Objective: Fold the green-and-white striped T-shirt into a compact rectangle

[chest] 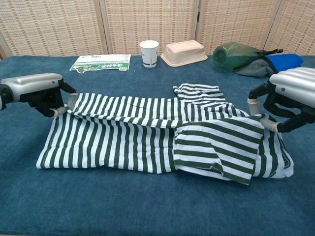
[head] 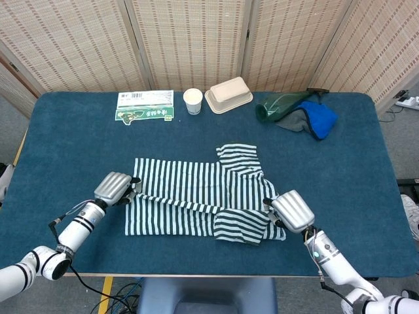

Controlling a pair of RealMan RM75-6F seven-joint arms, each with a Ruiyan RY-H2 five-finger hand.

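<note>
Both hands are up over the cloth and both are gripping it: the left hand [head: 115,188] pinches the shirt's free edge at the left end, fingers [chest: 63,103] curled tight on the fabric, and the right hand [head: 291,210] pinches the same edge at the right end, out by the collar side. Between them the striped T-shirt [head: 196,206] lies across the middle of the blue table [head: 59,140], its near half doubled over the far half so the free edge runs from one hand to the other. In the chest view a sleeve [chest: 216,150] lies turned over on top near the right hand, and the other sleeve [head: 237,157] pokes out at the far edge. Along the back of the table sit a green-and-white packet [head: 145,106], a paper cup [head: 192,100] just beside a lidded takeaway box [head: 228,94], and further right a green bottle [head: 281,104] lying on its side against a grey-and-blue cloth [head: 314,121]. Wicker screens [head: 190,39] close off the background.
</note>
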